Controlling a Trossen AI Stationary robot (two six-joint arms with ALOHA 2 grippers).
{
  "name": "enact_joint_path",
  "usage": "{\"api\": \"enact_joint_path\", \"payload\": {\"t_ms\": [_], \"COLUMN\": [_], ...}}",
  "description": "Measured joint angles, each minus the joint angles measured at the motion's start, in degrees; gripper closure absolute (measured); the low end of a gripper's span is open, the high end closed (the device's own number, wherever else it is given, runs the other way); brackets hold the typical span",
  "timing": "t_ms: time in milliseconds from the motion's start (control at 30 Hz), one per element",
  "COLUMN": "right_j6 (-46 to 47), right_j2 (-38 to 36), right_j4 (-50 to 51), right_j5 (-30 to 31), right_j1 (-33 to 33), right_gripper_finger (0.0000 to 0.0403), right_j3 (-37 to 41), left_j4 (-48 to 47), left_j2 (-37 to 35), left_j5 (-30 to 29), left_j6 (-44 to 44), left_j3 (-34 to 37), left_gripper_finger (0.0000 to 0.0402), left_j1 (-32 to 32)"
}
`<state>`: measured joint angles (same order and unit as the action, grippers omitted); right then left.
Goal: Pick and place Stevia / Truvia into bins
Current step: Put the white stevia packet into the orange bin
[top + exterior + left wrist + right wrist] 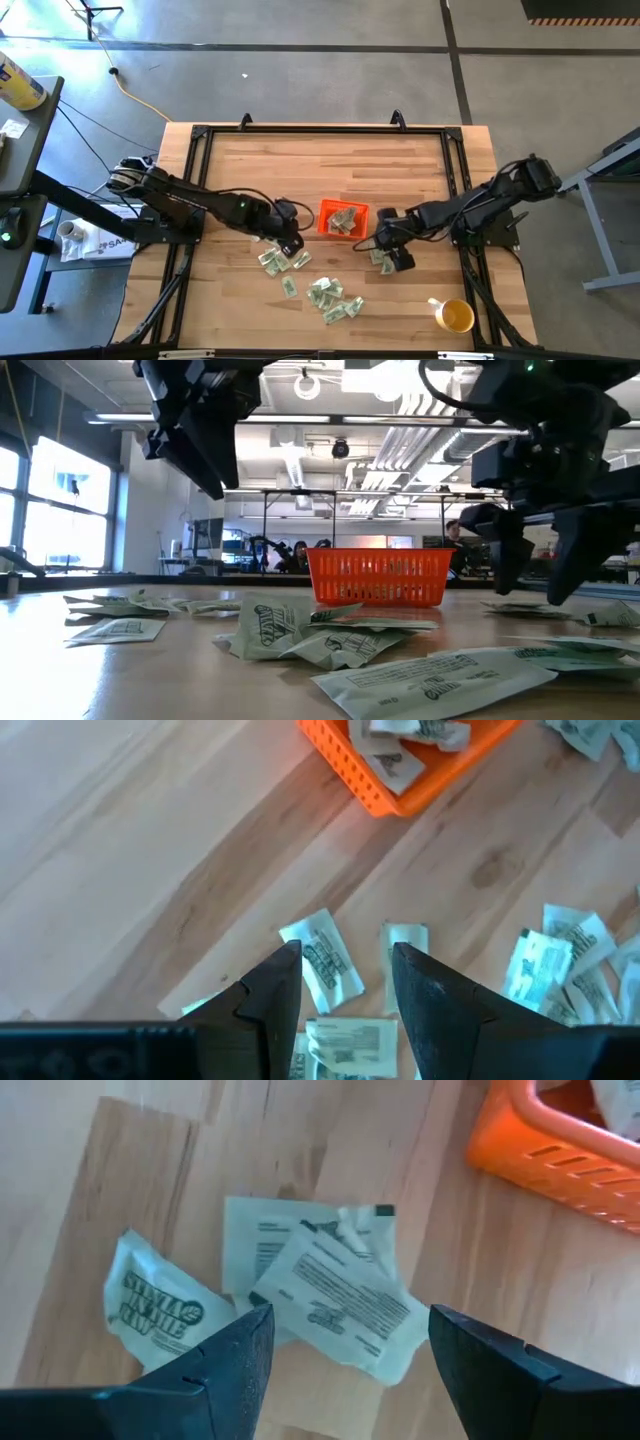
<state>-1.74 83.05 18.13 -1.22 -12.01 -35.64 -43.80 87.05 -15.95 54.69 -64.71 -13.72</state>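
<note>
The orange bin (342, 218) stands mid-table with a few Stevia packets inside (400, 750). More packets lie flat on the wood in loose groups: one (277, 261) left of the bin, one (332, 297) nearer the front edge, one (383, 260) to the right. My left gripper (345, 960) hangs open above the left group, with packets (322, 960) showing below its fingers. My right gripper (350, 1315) is open and low over the right group, its fingers either side of two overlapping packets (340, 1305); a third packet (155, 1305) lies beside them.
A yellow cup (455, 316) stands near the table's front right corner. Black frame rails (320, 130) run along the far edge and both sides. Bare wood lies between the bin and the far rail. People show in the room behind the table (455, 535).
</note>
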Motion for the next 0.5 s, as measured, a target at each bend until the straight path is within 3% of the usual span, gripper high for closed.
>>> {"api": "enact_joint_path", "payload": {"t_ms": [333, 500], "right_j6": [0.4, 6.5], "right_j2": [5.5, 4.6], "right_j4": [-1.1, 1.4], "right_j5": [-7.9, -8.7], "right_j1": [5.9, 7.6], "right_gripper_finger": [0.0148, 0.0184], "right_j3": [-0.3, -0.3], "left_j4": [-0.1, -0.1], "left_j2": [0.0, 0.0], "left_j5": [-0.3, -0.3], "left_j6": [1.7, 2.5], "left_j3": [0.0, 0.0], "left_gripper_finger": [0.0208, 0.0208], "left_j1": [0.0, 0.1]}}
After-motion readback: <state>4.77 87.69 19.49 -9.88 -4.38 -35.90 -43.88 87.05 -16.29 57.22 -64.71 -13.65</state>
